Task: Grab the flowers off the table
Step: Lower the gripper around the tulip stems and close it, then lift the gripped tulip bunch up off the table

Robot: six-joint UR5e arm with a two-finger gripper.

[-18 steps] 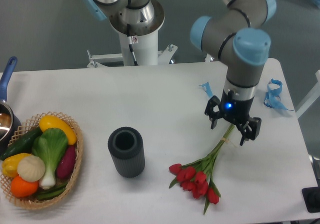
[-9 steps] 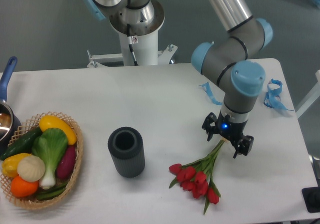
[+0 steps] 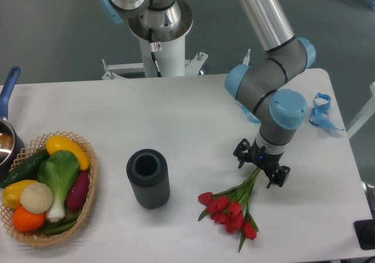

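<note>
Red flowers (image 3: 231,209) lying flat on the white worktop (image 3: 176,116), near the front right part; red heads bunched together at the front, thin green stems running up and to the right, under the robot's fingers (image 3: 261,168).

Black fingers (image 3: 241,152) spread wide apart, one on each side of the green stems, low down by the worktop; stems between them, nothing squeezed; hard to tell if the fingers touch the stems or not.

Grey arm with light blue caps coming down from the top, bent over the stem end of the flowers; small blue light on the wrist just above the fingers.

Dark grey cup (image 3: 147,177) standing up, to the left of the flowers and apart from them, open top showing.

Woven basket (image 3: 87,201) at the left edge, full of toy food: a yellow pepper, a green leafy one with a white stalk, a purple one, an orange one, a pale round one, a dark green cucumber.

Blue-handled pot (image 3: 6,128) at the far left, partly cut off.

Curly blue ribbon (image 3: 320,110) on the far right side of the worktop, behind the arm; another blue strip peeking out beside the arm's elbow.
</note>
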